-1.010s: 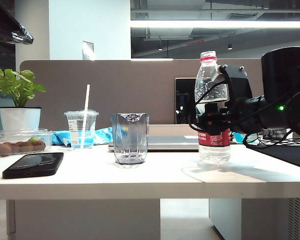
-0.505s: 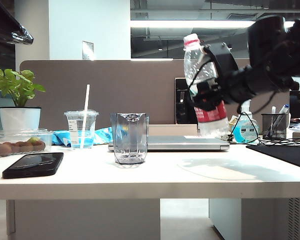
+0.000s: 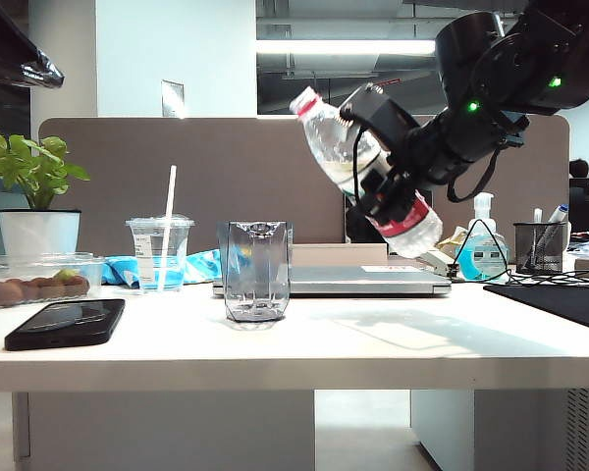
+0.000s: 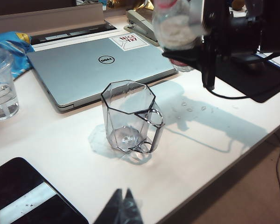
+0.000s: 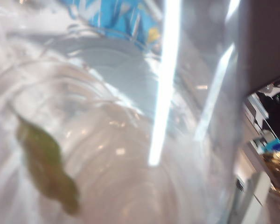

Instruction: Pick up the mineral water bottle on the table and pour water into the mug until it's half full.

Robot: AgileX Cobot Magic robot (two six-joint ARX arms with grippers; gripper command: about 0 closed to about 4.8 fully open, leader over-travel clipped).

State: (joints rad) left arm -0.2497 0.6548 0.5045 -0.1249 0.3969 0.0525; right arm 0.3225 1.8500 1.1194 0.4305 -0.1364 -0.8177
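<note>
The mineral water bottle (image 3: 339, 147), clear with a red label and pinkish cap, hangs tilted above the table (image 3: 373, 343), its cap pointing up and left toward the mug. My right gripper (image 3: 375, 180) holds its middle, at the label. In the right wrist view the bottle's clear wall (image 5: 107, 140) fills the picture and hides the fingers. The mug (image 3: 255, 270), a faceted grey glass, stands upright, to the left of the bottle and below it. The left wrist view shows the mug (image 4: 130, 116) with its handle, the bottle (image 4: 175, 25) beyond it, and my left gripper (image 4: 123, 205) shut, holding nothing.
A closed silver laptop (image 3: 363, 282) lies behind the mug. A black phone (image 3: 64, 324), a lidded cup with a straw (image 3: 159, 253), a fruit box (image 3: 34, 280) and a potted plant (image 3: 39, 231) are on the left. A pump dispenser (image 3: 481, 250), pen holder (image 3: 540, 245) and black mat (image 3: 560, 299) are on the right.
My right gripper has lifted the bottle off the table, carried it up and left toward the mug, and tipped it from upright to a steep slant. The mug has not moved.
</note>
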